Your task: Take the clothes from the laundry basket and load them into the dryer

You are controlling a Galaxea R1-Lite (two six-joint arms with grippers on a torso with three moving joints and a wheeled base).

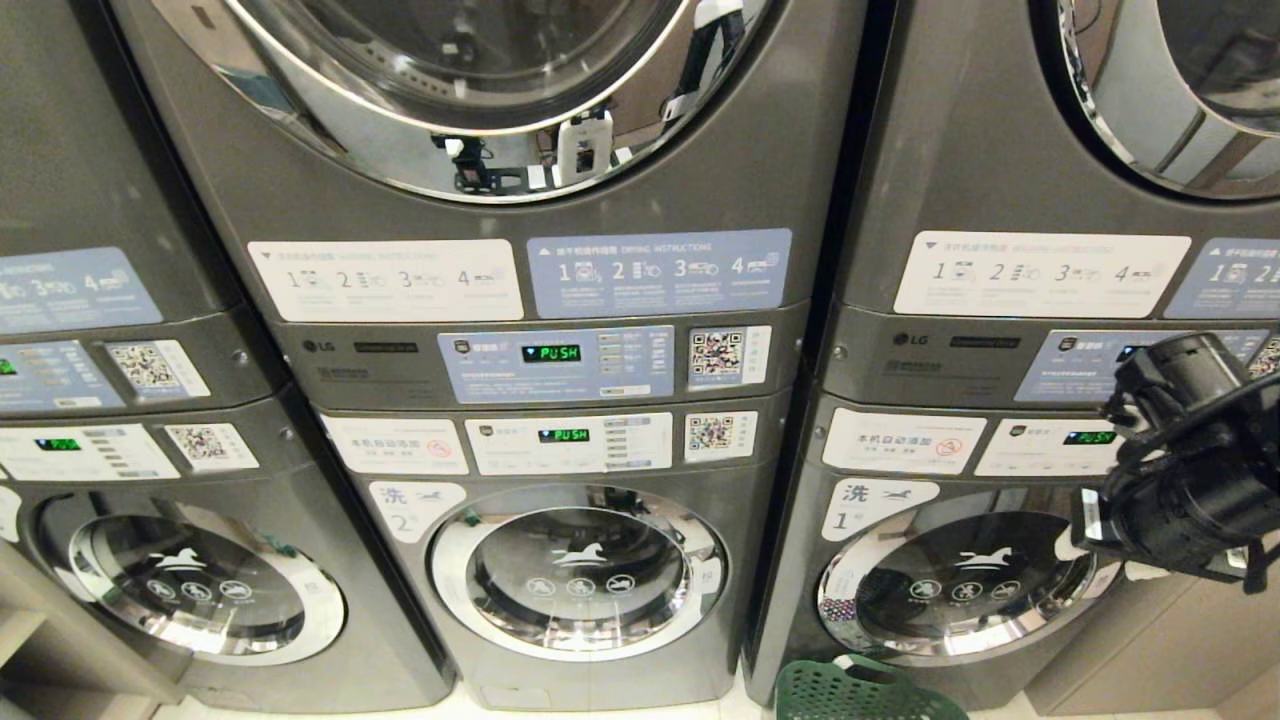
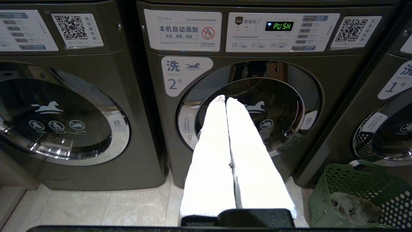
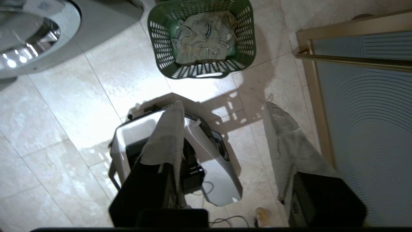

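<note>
Three views, taken in turn, with the basket (image 1: 865,692) as our landmark. From the head we see stacked machines, every door shut, so nothing can be loaded yet. The basket's green rim peeks in on the floor below washer 1 (image 1: 955,585). Our right arm (image 1: 1190,470) hangs well above the basket, in front of that washer; only its white fingertips show here.

From the left wrist, our left gripper (image 2: 225,100) points at washer 2 (image 2: 251,109), beside and to the left of the basket, fingers pressed together and holding nothing. We judge it parked, out of the working arm's way.

From the right wrist we look straight down. Our right gripper (image 3: 225,106) is high over the floor, on the near side of the basket, its fingers (image 3: 169,129) standing apart with nothing between them. The clothes (image 3: 201,37) lie crumpled inside the basket. We judge the gripper faces down and spread so it can drop onto the clothes.
</note>
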